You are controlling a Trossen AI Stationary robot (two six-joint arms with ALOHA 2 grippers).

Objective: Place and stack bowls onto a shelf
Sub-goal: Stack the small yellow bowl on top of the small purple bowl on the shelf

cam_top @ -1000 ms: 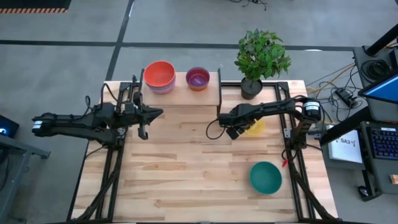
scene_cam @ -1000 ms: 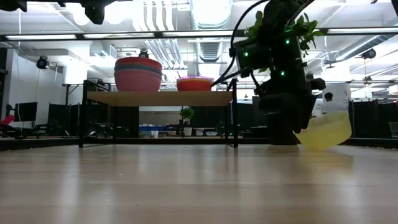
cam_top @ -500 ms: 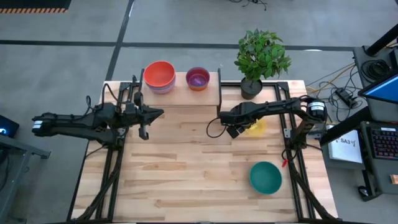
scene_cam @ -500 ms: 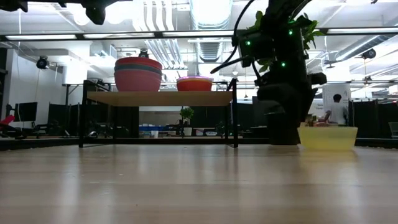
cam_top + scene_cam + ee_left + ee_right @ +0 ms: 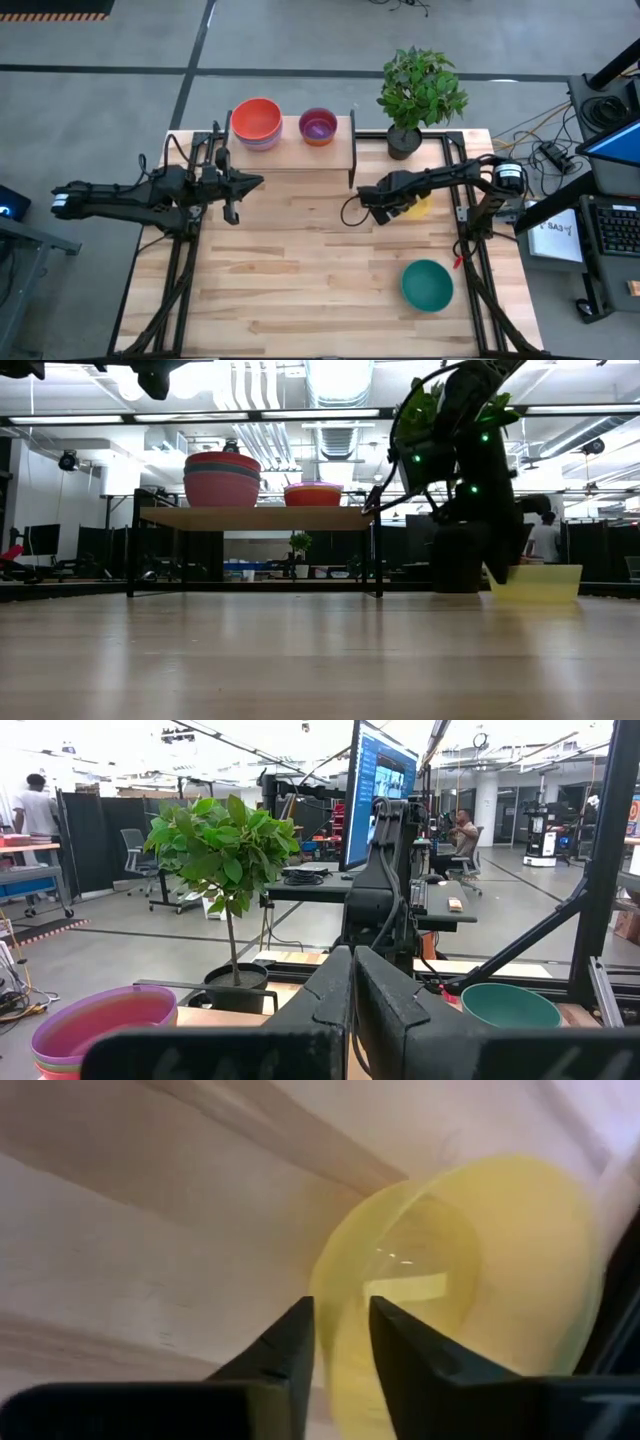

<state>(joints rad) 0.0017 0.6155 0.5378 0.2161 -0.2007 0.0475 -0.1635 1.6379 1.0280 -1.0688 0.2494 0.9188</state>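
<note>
A small yellow bowl (image 5: 416,208) (image 5: 536,582) (image 5: 480,1250) rests flat on its base on the table, right of the shelf. My right gripper (image 5: 392,206) (image 5: 341,1312) is at the bowl's left side, closing on its rim. The shelf (image 5: 290,152) (image 5: 255,518) carries a stack of large bowls with the red-orange one on top (image 5: 256,119) (image 5: 222,477). Beside that stack is a stack of small bowls topped by purple (image 5: 318,125) (image 5: 314,493). A teal bowl (image 5: 427,284) (image 5: 510,1005) sits near the table's right near corner. My left gripper (image 5: 255,182) (image 5: 352,965) hovers shut, left of the shelf's front. My right gripper is closing on the yellow bowl's rim (image 5: 322,1285) on the side toward the table's left. One finger (image 5: 405,1342) is inside the bowl and one finger (image 5: 285,1342) outside. The fingers slant down from above and from the left. The bowl stands upright with its base on the table.
A potted plant (image 5: 420,92) (image 5: 220,850) stands at the table's far right, just behind the yellow bowl. The shelf's black legs (image 5: 378,550) stand to the bowl's left. Bare tabletop (image 5: 300,270) lies in the middle and near side. A person (image 5: 545,535) is in the room behind.
One second ago my right gripper held the yellow bowl tilted, with one edge raised. It has lowered the bowl flat onto its base and shifted slightly toward the table's right edge. The bowl slid a little to the right with it.
</note>
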